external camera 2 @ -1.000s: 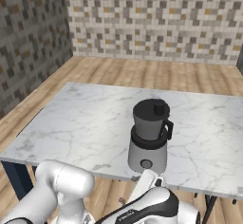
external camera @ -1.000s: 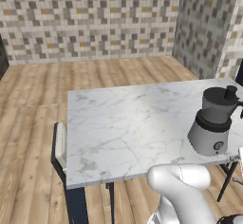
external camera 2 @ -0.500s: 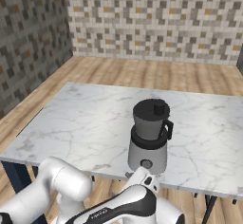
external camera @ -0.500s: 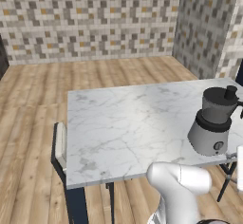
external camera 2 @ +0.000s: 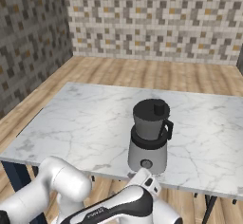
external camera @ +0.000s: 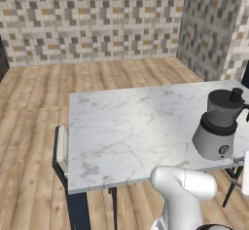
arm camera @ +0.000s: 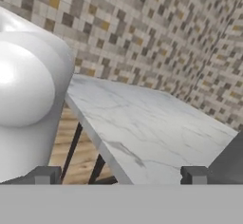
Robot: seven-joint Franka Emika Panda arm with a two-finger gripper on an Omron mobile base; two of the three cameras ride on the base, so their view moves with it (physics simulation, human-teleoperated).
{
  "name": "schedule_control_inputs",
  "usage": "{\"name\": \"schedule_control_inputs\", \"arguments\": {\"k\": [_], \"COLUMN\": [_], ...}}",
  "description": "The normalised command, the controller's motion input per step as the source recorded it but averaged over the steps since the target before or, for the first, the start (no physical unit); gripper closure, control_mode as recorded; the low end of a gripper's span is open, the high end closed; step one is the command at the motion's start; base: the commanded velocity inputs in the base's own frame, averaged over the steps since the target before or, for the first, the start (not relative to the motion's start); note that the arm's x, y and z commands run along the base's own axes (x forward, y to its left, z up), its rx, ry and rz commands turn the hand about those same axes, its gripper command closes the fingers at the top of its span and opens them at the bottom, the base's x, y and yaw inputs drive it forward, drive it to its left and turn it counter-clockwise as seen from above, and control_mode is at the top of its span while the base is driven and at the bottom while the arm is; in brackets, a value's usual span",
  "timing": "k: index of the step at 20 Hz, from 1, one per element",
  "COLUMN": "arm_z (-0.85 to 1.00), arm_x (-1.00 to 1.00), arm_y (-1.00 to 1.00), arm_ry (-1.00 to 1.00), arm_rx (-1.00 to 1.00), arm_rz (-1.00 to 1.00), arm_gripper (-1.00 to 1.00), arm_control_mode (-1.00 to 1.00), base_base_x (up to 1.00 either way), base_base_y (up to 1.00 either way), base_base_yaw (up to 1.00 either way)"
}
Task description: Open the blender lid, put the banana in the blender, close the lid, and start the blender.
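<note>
The blender point(external camera: 217, 129) stands near the middle of the marble table's front edge, a grey base under a dark jar. Its black blender lid point(external camera: 225, 98) sits flat on the jar with its knob up. In the right base view the blender point(external camera 2: 148, 144) is near the table's front edge, with the lid point(external camera 2: 151, 109) on it. My hand is low, just in front of that edge. In the hand view my gripper point(arm camera: 120, 175) is open with nothing between its fingertips point(arm camera: 47, 174), looking along the tabletop point(arm camera: 142, 128). The banana is out of view.
A pale chair point(external camera: 61, 148) is tucked at the table's left side. Dark table legs point(arm camera: 73, 147) stand below the front edge. Wood floor and mosaic tiled walls surround the table.
The arm's lower links have shifted a little below the table's front edge. The blender and its lid have not moved, and the jaws stay wide apart.
</note>
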Motion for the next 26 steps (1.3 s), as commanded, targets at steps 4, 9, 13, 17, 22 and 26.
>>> {"name": "schedule_control_inputs", "arguments": {"k": [4,9,13,17,22,26], "arm_z": [0.00,-0.02,-0.16,-0.24,-0.21,-0.07], "arm_x": [0.15,0.15,0.15,0.09,0.07,0.13], "arm_y": [-0.11,-0.01,-0.04,-0.03,-0.11,-0.13], "arm_ry": [0.00,0.00,0.00,0.00,0.00,0.00], "arm_rx": [0.00,0.00,0.00,0.00,0.00,0.00], "arm_rz": [0.00,0.00,0.00,0.00,0.00,0.00], "arm_gripper": [-1.00,-1.00,-1.00,-1.00,-1.00,-1.00], "arm_control_mode": [-1.00,-1.00,-1.00,-1.00,-1.00,-1.00], "base_base_x": [0.00,0.00,0.00,0.00,0.00,0.00], "base_base_y": [0.00,0.00,0.00,0.00,0.00,0.00], "base_base_yaw": [0.00,0.00,0.00,0.00,0.00,0.00]}}
